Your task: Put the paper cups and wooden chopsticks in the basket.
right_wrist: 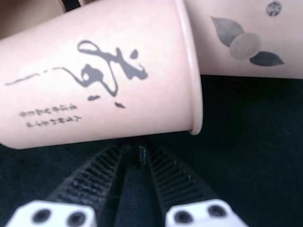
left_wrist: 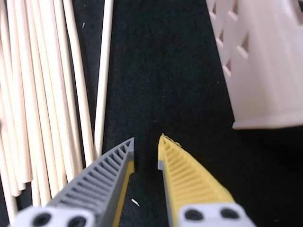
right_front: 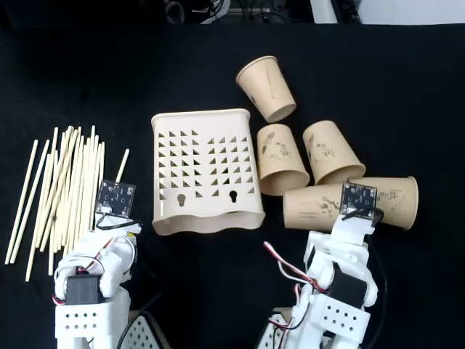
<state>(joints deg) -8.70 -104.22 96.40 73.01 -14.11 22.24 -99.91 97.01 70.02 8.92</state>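
Observation:
Several wooden chopsticks lie in a loose bundle at the table's left. A cream plastic basket lies in the middle. To its right are several paper cups: one tipped at the back, two side by side, and two lying end to end. My left gripper hovers narrowly open over bare cloth between the chopsticks and the basket, holding nothing. My right gripper is shut and empty, just short of a lying cup.
Black cloth covers the table. The left arm stands at the front left and the right arm at the front right. A second cup with a leaf print lies beyond the near one.

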